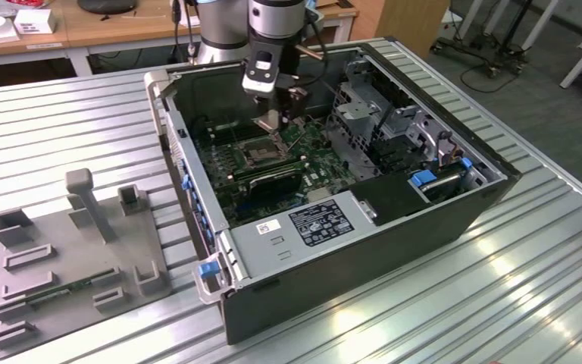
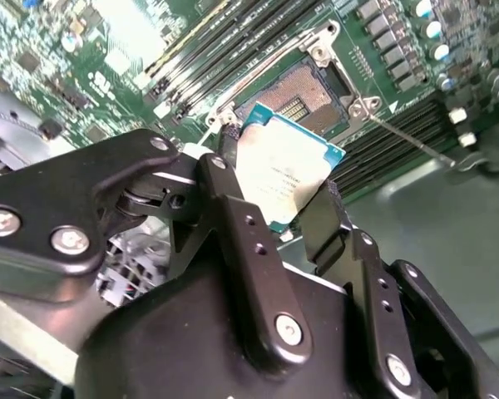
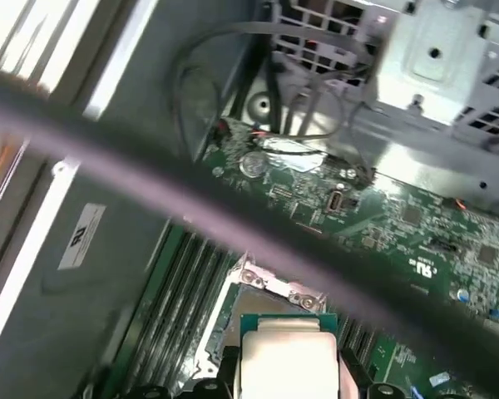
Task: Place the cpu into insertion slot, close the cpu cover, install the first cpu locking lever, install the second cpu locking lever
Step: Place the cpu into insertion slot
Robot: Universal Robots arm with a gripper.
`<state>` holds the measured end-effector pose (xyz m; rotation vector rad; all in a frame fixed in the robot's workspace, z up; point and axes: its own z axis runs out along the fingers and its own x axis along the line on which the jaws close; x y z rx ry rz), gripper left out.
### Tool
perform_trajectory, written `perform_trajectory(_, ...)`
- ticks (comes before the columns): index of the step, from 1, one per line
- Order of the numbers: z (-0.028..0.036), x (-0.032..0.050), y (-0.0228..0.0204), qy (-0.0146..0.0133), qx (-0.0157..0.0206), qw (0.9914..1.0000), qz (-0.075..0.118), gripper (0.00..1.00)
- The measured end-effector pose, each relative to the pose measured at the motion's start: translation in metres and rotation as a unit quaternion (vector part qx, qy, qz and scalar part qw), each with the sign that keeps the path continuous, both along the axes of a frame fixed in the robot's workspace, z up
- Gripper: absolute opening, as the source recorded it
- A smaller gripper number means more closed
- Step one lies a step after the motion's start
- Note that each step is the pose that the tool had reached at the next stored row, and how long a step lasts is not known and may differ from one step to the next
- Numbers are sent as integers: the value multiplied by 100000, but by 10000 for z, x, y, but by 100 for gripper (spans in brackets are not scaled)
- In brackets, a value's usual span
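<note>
1. An open computer case (image 1: 372, 265) lies on its side on a ribbed metal table (image 1: 89, 129). Inside it are the green motherboard (image 1: 317, 152), and a metal drive cage (image 1: 362, 114) towards the exterior view's right.
2. The arm (image 1: 270, 23) reaches down into the far half of the case, with the gripper (image 1: 270, 121) just above the board.
3. In the second wrist view the gripper (image 2: 276, 173) is clamped on the cpu (image 2: 295, 162). Its black fingers (image 2: 233, 216) press on two opposite edges, and the silver-grey top faces the camera.
4. The cpu (image 3: 287, 362) hangs tilted just over the insertion slot (image 2: 303, 91) and is not seated. The slot's dark centre is bare.
5. The slot (image 1: 258, 157) sits near the middle of the board, beside the long black memory slots (image 2: 200, 41).
6. A thin metal lever (image 2: 407, 141) sticks out from one corner of the slot, unlatched.
7. A silvery frame piece (image 3: 270, 291) at the slot's far edge may be the cpu cover standing open, but a blurred dark cable (image 3: 150, 183) crosses that view, so I cannot be sure.
8. At the exterior view's left, well apart from the case, a grey fixture tray (image 1: 64, 262) holds a thin green strip (image 1: 64, 290) in one of its pockets.
</note>
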<state>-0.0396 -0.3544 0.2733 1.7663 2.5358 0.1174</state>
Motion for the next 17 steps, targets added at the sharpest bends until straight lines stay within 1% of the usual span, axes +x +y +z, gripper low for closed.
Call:
perform_trajectory(2, -2, 0, 0, -1, 2, 99984, -1798, 54)
perform_trajectory(4, -2, 0, 0, 3, -4, 99941, -3449, 54)
perform_trajectory(9, -2, 0, 0, 1, -3, 99936, -3588, 54)
perform_trajectory(10, -2, 0, 0, -2, -4, 99928, -3781, 54)
perform_trajectory(11, -4, 0, 1, -6, 8, 99903, -4393, 54)
perform_trajectory(13, -5, 0, 0, 0, 0, 99809, -6177, 54)
perform_trajectory(15, -7, 0, 0, 0, 0, 99675, -8052, 54)
perform_trajectory(17, -9, 0, 0, -1, 2, 99482, -10164, 54)
